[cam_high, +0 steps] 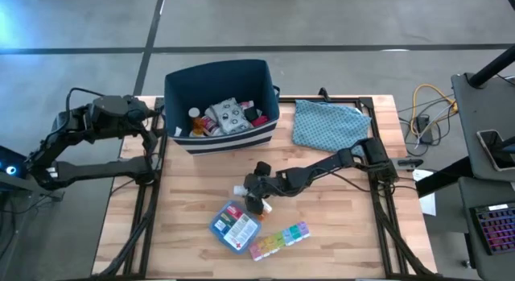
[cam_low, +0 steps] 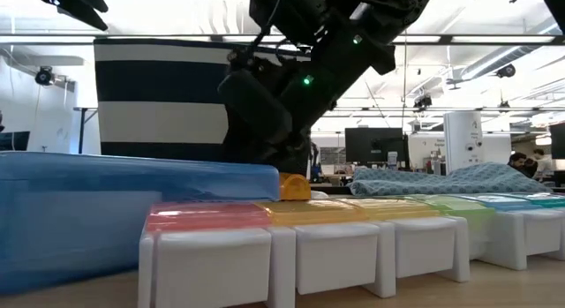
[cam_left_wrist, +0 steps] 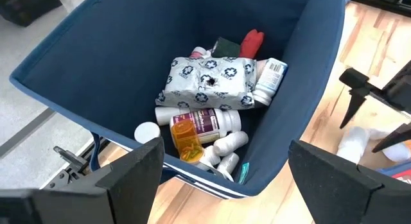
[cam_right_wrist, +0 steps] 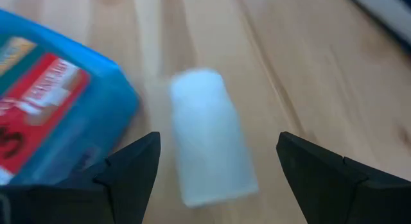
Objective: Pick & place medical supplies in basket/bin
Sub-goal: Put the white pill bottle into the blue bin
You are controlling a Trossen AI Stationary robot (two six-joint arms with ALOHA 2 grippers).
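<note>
From above, the navy bin [cam_high: 221,104] stands at the far middle of the wooden worktop [cam_high: 185,225], already holding several supplies. The left end effector [cam_high: 157,120] hovers at the bin's left wall. The right end effector [cam_high: 256,199] is low over the middle of the worktop, above a white bottle [cam_high: 264,205]. Just nearer lie the blue first-aid box [cam_high: 234,227] and, to its right, the rainbow pill organizer [cam_high: 278,239]. A teal cloth pouch [cam_high: 328,124] lies right of the bin.

At worktop level, the pill organizer [cam_low: 353,237] and blue box [cam_low: 88,211] fill the foreground, the striped bin [cam_low: 159,96] behind them; the right arm comes down between.

The left wrist camera looks into the bin [cam_left_wrist: 96,63]: a patterned white packet [cam_left_wrist: 209,83], a white bottle with a maroon label [cam_left_wrist: 205,121], an orange bottle [cam_left_wrist: 186,139]. Its fingers [cam_left_wrist: 128,179] are spread wide, holding nothing.

The right wrist camera shows its fingers [cam_right_wrist: 128,166] wide apart on either side of the lying white bottle [cam_right_wrist: 209,134], not touching it, the blue box [cam_right_wrist: 58,102] beside.
</note>
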